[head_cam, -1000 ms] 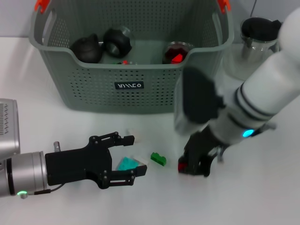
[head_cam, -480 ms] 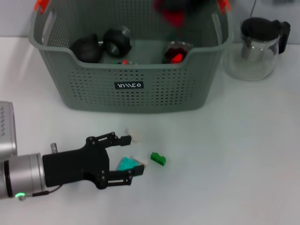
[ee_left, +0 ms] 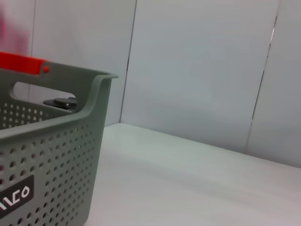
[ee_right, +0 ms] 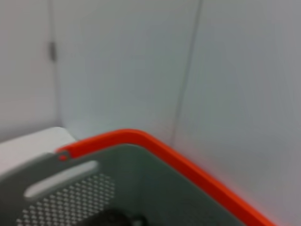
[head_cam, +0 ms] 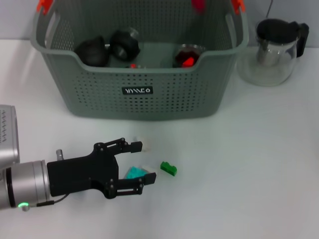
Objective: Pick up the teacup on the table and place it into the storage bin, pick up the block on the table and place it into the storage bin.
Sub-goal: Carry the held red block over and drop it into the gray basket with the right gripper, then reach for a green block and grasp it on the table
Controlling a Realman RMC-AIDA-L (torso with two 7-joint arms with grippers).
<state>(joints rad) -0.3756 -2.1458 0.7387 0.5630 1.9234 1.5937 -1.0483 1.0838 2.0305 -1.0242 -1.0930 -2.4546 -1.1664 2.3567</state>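
place: lab test bench | evidence: bare white table (head_cam: 259,164); plain panelled wall (ee_left: 197,66)

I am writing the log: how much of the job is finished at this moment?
Done: two black vessels lie in the storage bin. In hand: the open left hand flanks a teal block, not gripped. Left: that and the green block. Right hand unseen.

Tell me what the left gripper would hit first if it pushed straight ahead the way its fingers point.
Probably the teal block, lying between the open fingers of the left gripper. Beyond it comes the green block, slightly toward the lower finger's side. Height above the table is unclear.
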